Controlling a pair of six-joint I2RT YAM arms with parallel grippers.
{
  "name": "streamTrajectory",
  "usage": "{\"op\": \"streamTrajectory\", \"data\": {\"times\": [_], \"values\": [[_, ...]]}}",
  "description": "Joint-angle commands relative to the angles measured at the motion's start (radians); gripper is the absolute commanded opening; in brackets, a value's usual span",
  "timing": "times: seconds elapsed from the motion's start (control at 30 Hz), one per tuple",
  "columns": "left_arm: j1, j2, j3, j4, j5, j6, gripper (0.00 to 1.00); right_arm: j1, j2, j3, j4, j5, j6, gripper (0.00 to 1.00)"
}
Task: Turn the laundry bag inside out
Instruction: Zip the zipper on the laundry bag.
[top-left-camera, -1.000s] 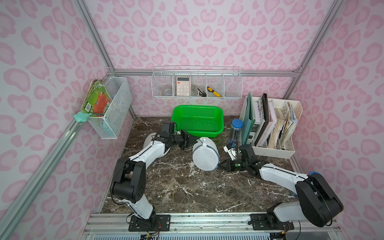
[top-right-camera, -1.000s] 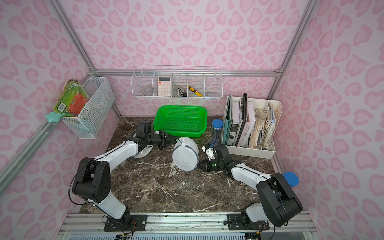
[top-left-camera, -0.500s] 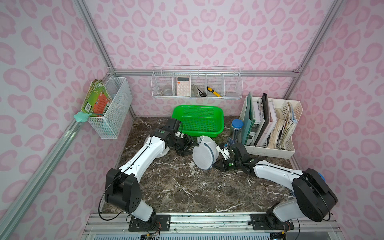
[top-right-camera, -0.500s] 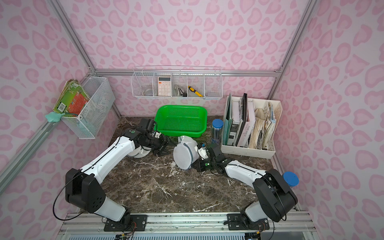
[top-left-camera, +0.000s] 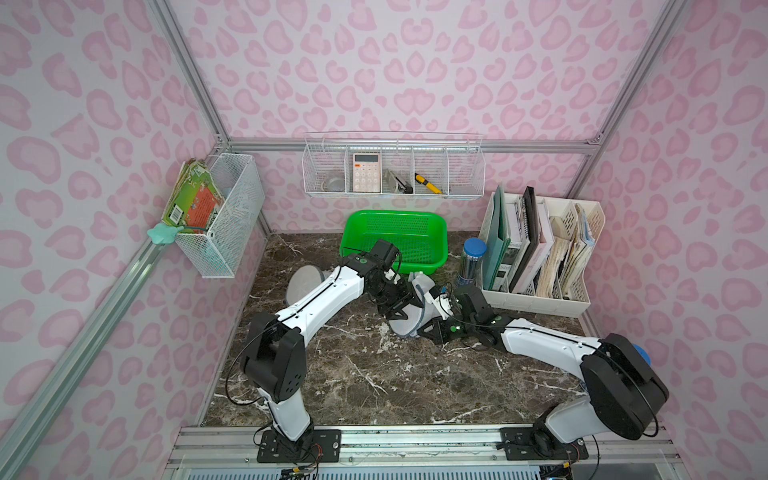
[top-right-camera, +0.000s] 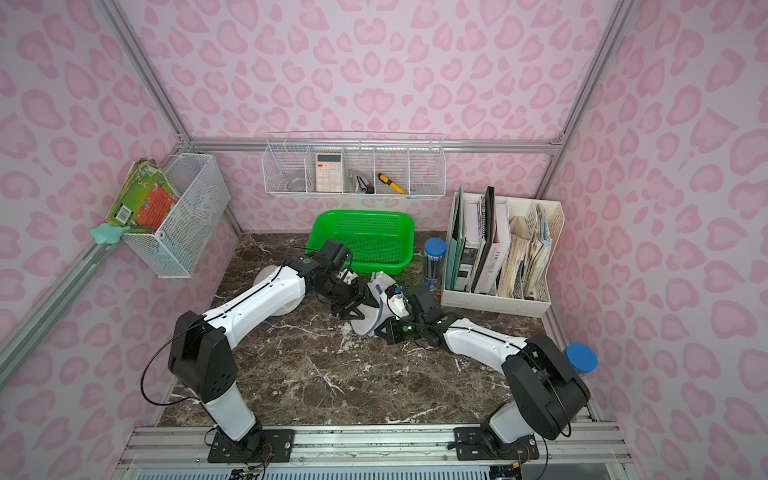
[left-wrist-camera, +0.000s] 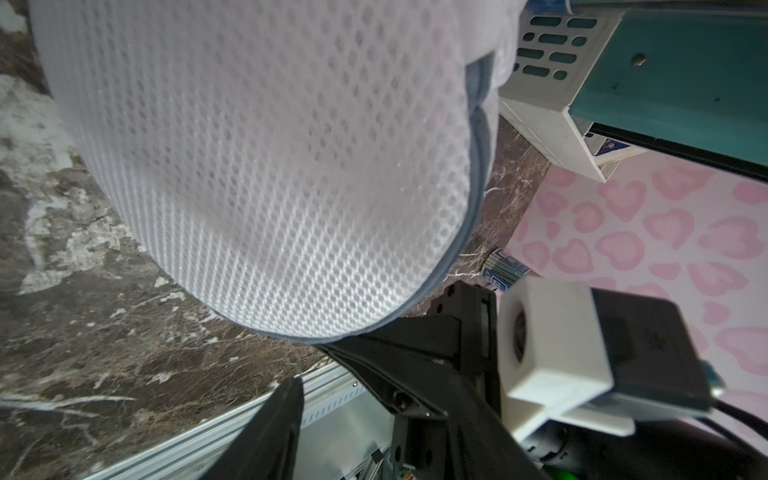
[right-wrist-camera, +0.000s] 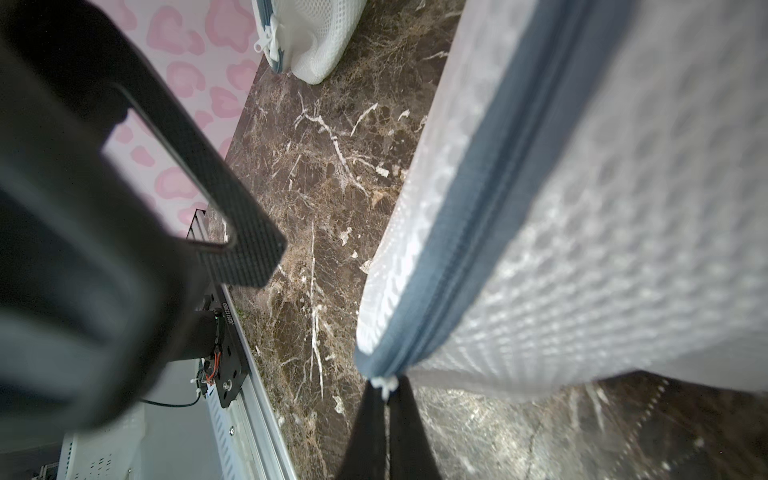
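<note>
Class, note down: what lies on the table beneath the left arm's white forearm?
A second white mesh bag. Only its rounded edges show either side of the left arm; its middle is covered.

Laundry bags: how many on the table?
2. One laundry bag sits mid-table, zipper end pinched in the right gripper's fingers; the other bag lies behind the left arm. More could be hidden, though none shows.

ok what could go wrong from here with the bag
The right tool is shut on only a small tab at the end of the zipper on the laundry bag; it may slip out.
The left tool is open, not gripping the bag, so a pull now may just drag it into the blue-capped tube.
</note>
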Motion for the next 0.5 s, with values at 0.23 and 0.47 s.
{"op": "streamTrajectory", "data": {"times": [0.23,0.47], "values": [[-0.023,0.097,0.060,-0.063,-0.033,0.141,0.60,0.001,-0.005,-0.004,0.000,0.000,-0.005,0.00],[-0.033,0.131,0.076,-0.040,-0.059,0.142,0.53,0.001,-0.003,-0.007,-0.004,-0.004,-0.009,0.00]]}}
